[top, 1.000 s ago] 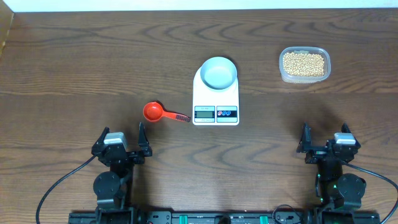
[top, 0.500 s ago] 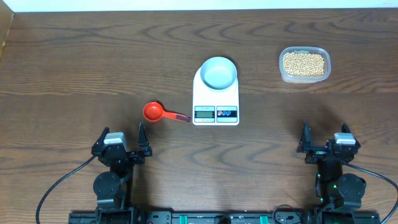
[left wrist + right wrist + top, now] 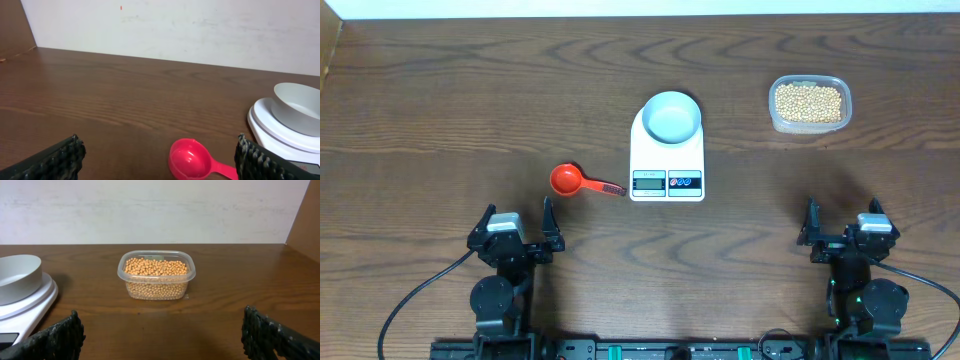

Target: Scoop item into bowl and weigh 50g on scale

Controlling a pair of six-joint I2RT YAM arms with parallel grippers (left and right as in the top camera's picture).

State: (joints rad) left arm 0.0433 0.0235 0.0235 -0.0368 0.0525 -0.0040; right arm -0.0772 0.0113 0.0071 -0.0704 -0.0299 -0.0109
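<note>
Bowl [image 3: 671, 117] on scale [image 3: 667, 160] (its far end), scoop [image 3: 567, 180] just left, tub [image 3: 809, 129] of beans [image 3: 808, 102] well right

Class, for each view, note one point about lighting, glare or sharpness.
Overhead: even light, but the display on the scale is too small to read. Left wrist: the red scoop shows a soft highlight; the left gripper has dark fingers at the bottom corners. Right wrist: the beans in the clear tub are crisp; the wall is evenly lit.

Overhead faces down; wrist views low, forward, sharing scale [image 3: 667, 157].
</note>
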